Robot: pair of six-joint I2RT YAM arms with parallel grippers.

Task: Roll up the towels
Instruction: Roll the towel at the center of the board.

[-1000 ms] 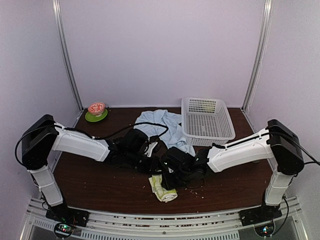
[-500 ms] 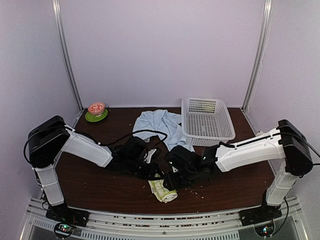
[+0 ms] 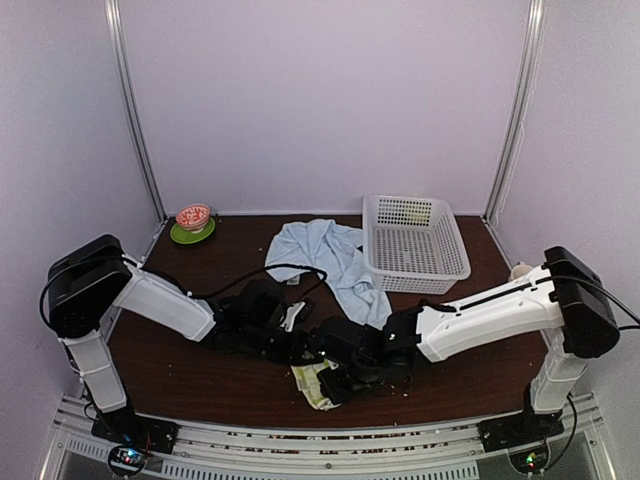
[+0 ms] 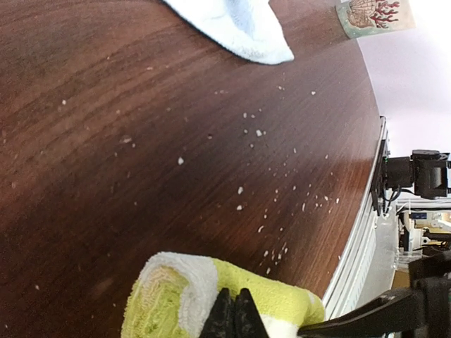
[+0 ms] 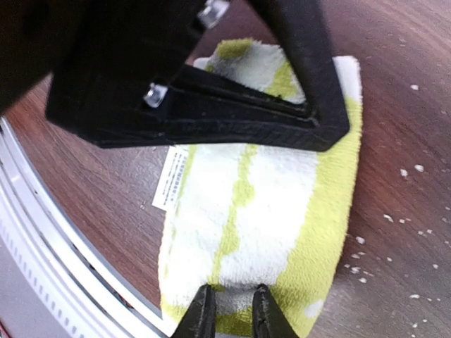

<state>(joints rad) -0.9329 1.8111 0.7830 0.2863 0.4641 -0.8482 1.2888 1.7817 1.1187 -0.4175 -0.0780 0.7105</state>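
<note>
The yellow-green towel (image 3: 312, 385) lies near the table's front edge. In the left wrist view it shows as a partly rolled bundle (image 4: 176, 303). My left gripper (image 4: 235, 315) is shut, its tips resting on top of that roll. In the right wrist view the towel's flat striped part (image 5: 268, 211) spreads out. My right gripper (image 5: 227, 313) has its jaws narrowly apart, pinching a fold at the towel's near edge. The left gripper's black body (image 5: 211, 98) hangs over the towel's far end. The light-blue towel (image 3: 330, 255) lies crumpled at the back centre, untouched.
A white plastic basket (image 3: 415, 245) stands at the back right, beside the blue towel. A small bowl on a green saucer (image 3: 193, 222) sits at the back left. White crumbs (image 4: 275, 211) dot the dark wooden table (image 3: 200, 370). A white label (image 5: 171, 177) sticks out from the towel.
My right gripper has slid left and toward the front over the yellow-green towel, and its jaws have narrowed. The towel has shifted a little left. The left gripper stayed shut.
</note>
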